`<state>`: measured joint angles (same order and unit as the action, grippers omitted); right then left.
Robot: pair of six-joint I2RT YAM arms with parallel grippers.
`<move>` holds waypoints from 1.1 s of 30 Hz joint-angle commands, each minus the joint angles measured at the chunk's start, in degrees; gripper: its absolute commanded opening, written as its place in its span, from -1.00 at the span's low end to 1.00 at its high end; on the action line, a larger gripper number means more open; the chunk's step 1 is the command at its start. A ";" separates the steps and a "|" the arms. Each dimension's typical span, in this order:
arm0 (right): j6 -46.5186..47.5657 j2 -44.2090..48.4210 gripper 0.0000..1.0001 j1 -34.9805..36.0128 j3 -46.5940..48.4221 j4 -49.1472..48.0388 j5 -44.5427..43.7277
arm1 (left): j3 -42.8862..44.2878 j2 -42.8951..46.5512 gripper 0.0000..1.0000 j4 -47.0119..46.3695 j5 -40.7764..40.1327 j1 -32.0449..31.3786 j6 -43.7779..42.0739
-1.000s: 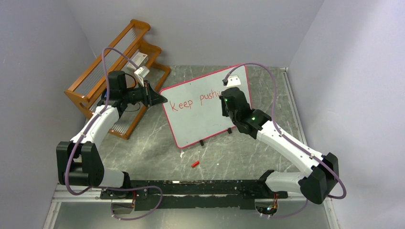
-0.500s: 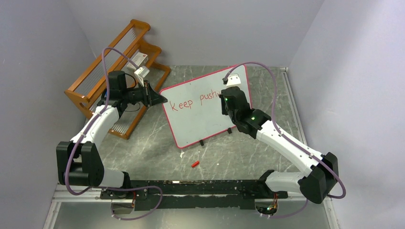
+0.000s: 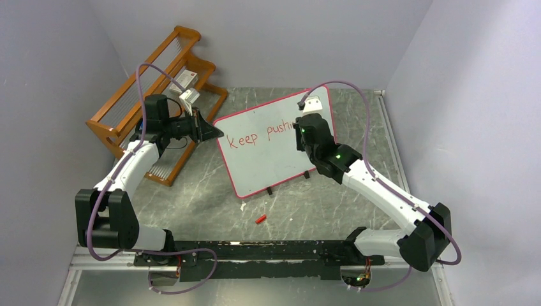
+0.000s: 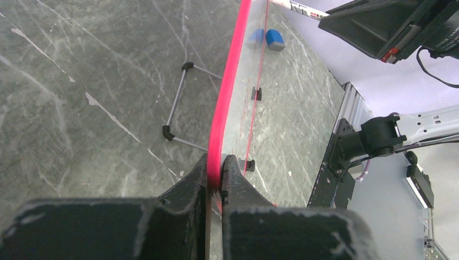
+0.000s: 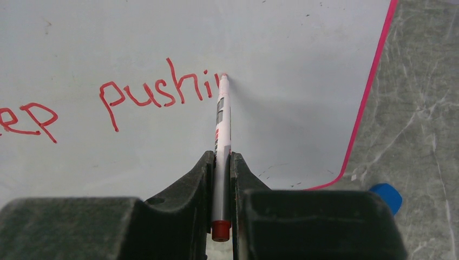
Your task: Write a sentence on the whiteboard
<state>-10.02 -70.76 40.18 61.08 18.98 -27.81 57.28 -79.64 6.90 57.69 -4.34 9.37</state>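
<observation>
The whiteboard [image 3: 268, 153], white with a red-pink frame, stands tilted on the table. My left gripper [image 3: 214, 132] is shut on its left edge, which shows as a red rim [image 4: 227, 108] between my left gripper's jaws [image 4: 215, 170]. My right gripper [image 3: 305, 131] is shut on a red marker [image 5: 222, 141] whose tip touches the board [image 5: 162, 38]. The sentence [image 5: 157, 95] reads "Keep pushi" in red, on one line [image 3: 258, 136]; the marker tip sits at the end of it.
A wooden rack [image 3: 153, 102] with small boxes stands at the back left. A red marker cap [image 3: 260, 218] lies on the table in front of the board. A blue eraser [image 5: 387, 196] lies beyond the board's right edge, also in the left wrist view [image 4: 268, 39].
The right gripper with the marker has shifted slightly up and right along the line of writing. The left arm and the board have not moved.
</observation>
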 commanded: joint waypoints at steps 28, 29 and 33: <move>-2.02 0.14 -1.00 -1.58 -1.00 2.73 0.88 | -0.85 -2.10 -0.90 3.45 -6.18 -1.42 -6.81; -2.08 0.22 -1.00 -1.56 -1.16 2.78 0.78 | -0.85 -2.05 -0.90 3.47 -6.19 -1.38 -6.82; -2.33 0.49 -1.00 -1.60 -1.52 3.42 0.82 | -0.85 -2.10 -0.90 3.55 -6.19 -1.37 -6.89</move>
<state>-11.53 -70.85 39.05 60.82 20.86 -27.79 57.28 -79.64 6.92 57.67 -4.34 9.37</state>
